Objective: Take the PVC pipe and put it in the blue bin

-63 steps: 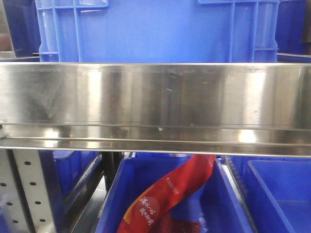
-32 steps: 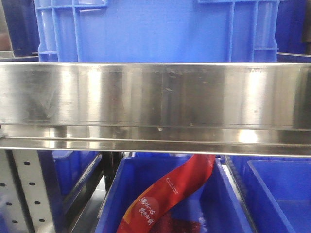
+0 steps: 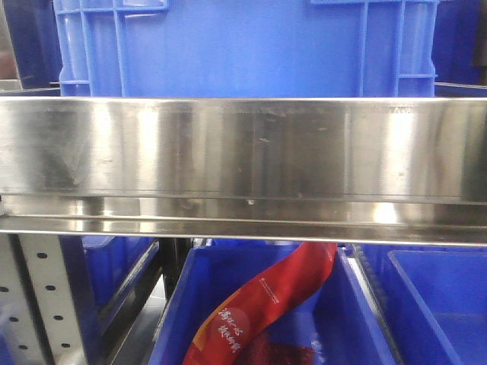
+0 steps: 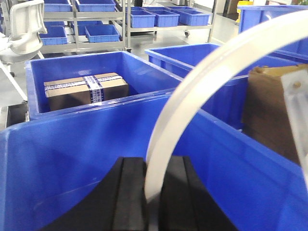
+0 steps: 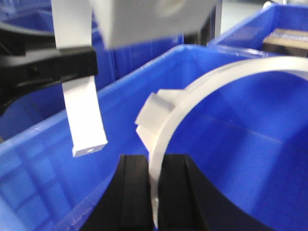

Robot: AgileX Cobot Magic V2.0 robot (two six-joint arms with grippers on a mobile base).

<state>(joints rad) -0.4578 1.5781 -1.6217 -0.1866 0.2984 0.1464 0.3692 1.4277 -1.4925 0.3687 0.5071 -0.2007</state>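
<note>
The PVC pipe (image 4: 207, 91) is a white curved strip arching up and to the right from my left gripper (image 4: 153, 192), which is shut on its lower end. Under it lies the inside of a blue bin (image 4: 72, 163). In the right wrist view, my right gripper (image 5: 155, 192) is shut on another white curved stretch of PVC pipe (image 5: 192, 96) above the blue bin (image 5: 240, 149). A black gripper (image 5: 48, 67) at the upper left clamps a straight white strip (image 5: 84, 115) whose end hangs free. Neither gripper shows in the front view.
A taped cardboard box (image 4: 86, 89) sits in a neighbouring blue bin (image 4: 36, 79). Brown cardboard (image 4: 269, 115) stands at the right. Racks of blue bins (image 4: 96, 31) fill the background. The front view shows a steel shelf beam (image 3: 243, 152) and a red package (image 3: 259, 304) in a lower bin.
</note>
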